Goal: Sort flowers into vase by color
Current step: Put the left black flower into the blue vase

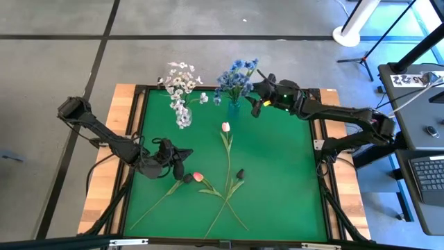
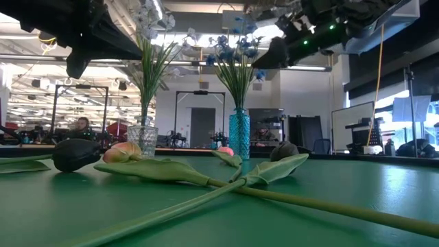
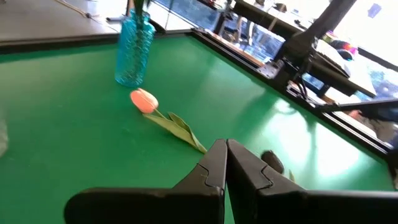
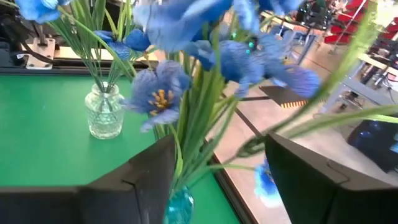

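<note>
1. Looking down, I see the right gripper (image 1: 258, 99) at the blue flowers (image 1: 236, 78) in the blue vase (image 1: 234, 107), at the far edge of the green bench (image 1: 277, 173); its jaws stand apart around the green stems.
2. I see the left gripper (image 1: 182, 165) over the bench's left side with jaws together, holding nothing.
3. White flowers (image 1: 182, 80) stand in the clear vase (image 2: 142, 140).
4. Four tulips lie on the bench: a pink tulip (image 1: 198, 177) just beside the left jaws, another pink one (image 1: 225, 127) near the blue vase, and two dark ones (image 1: 240, 173).

Two vases (image 1: 234, 107), four loose tulips (image 1: 225, 127), two arms (image 1: 111, 139).
</note>
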You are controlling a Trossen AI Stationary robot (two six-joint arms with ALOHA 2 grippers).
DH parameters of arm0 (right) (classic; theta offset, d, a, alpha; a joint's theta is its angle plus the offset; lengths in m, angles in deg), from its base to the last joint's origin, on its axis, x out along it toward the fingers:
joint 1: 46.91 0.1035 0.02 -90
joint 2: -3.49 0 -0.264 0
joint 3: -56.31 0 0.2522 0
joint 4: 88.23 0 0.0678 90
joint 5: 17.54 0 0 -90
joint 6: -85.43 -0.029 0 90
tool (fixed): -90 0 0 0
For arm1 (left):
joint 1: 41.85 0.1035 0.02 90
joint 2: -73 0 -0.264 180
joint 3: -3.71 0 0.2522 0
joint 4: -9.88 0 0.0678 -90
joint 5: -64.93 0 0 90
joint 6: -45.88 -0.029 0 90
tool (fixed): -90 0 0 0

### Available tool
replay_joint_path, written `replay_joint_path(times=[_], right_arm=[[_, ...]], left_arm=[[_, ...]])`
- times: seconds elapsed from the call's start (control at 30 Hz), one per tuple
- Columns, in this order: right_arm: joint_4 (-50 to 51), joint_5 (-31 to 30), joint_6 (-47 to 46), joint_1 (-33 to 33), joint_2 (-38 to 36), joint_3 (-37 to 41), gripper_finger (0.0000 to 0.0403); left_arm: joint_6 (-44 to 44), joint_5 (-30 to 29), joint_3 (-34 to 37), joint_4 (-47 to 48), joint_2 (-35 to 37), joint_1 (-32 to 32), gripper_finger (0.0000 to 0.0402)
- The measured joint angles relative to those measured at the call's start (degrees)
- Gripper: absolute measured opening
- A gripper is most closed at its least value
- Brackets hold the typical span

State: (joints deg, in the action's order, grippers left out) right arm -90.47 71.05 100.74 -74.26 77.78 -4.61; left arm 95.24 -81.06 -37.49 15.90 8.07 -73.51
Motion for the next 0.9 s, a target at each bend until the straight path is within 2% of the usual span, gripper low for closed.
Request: replay_joint_path(times=[0.17, 0.27, 0.37, 0.47, 0.7, 0.8, 0.9], right_arm=[[7.0, -0.7, -0.2, 0.0, -5.7, 0.0, 0.0255], [12.1, -0.7, -2.1, 0.0, -9.3, 0.0, 0.0255], [16.9, -0.8, -4.8, 0.0, -12.4, 0.0, 0.0255], [20.3, -0.5, -6.7, 0.0, -14.5, 0.0, 0.0254], [22.5, 1.0, -8.9, 0.0, -15.3, 0.0, 0.0254], [23.9, 1.0, -9.0, 0.0, -15.3, 0.0, 0.0254], [25.1, 1.0, -8.8, 0.0, -15.3, 0.0, 0.0254]], left_arm=[[0.0, 2.7, 0.0, 0.0, 0.0, 0.0, 0.0001], [0.0, 8.1, -0.1, 1.5, 0.0, 0.1, 0.0001], [0.8, 18.3, -2.3, 7.3, 0.0, 1.2, 0.0001], [4.7, 25.9, -6.2, 14.9, 0.0, 3.2, 0.0001], [15.2, 34.1, -16.0, 38.4, -0.2, 6.4, 0.0001], [20.6, 39.3, -17.0, 43.0, -0.4, 6.5, 0.0001], [27.1, 48.3, -16.2, 44.2, -1.8, 6.0, 0.0001]])
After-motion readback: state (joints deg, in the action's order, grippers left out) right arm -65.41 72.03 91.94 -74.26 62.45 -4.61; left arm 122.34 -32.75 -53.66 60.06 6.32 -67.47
